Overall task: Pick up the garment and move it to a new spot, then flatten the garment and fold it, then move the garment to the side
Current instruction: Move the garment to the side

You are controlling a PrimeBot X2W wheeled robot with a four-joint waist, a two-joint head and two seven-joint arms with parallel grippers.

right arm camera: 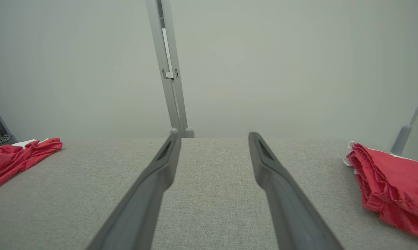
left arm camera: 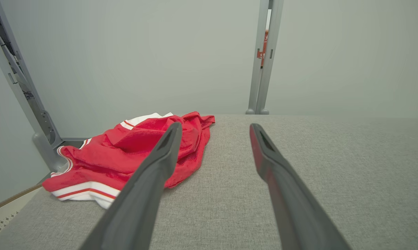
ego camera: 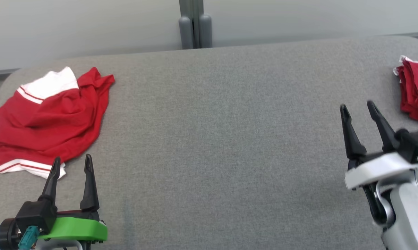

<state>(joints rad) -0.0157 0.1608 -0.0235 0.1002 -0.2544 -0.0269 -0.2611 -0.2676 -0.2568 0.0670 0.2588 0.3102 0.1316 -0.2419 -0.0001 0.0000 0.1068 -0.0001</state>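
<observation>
A crumpled red garment [ego camera: 49, 118] with white bands lies at the far left of the grey table [ego camera: 222, 139]; the left wrist view has the garment [left arm camera: 125, 156] ahead and to the left, and the right wrist view has it [right arm camera: 14, 158] at the left edge. My left gripper [ego camera: 72, 163] stands open just in front of its near hem, apart from the cloth, nothing between the fingers [left arm camera: 160, 163]. My right gripper [ego camera: 358, 107] stands open and empty over the right side of the table, its fingers [right arm camera: 264, 163] pointing at bare cloth-covered surface.
A folded stack of red cloth [ego camera: 415, 90] lies at the table's right edge, just right of my right gripper; it is the red stack [right arm camera: 389, 180] in the right wrist view. A grey post [ego camera: 195, 24] rises behind the table's far edge, against a pale wall.
</observation>
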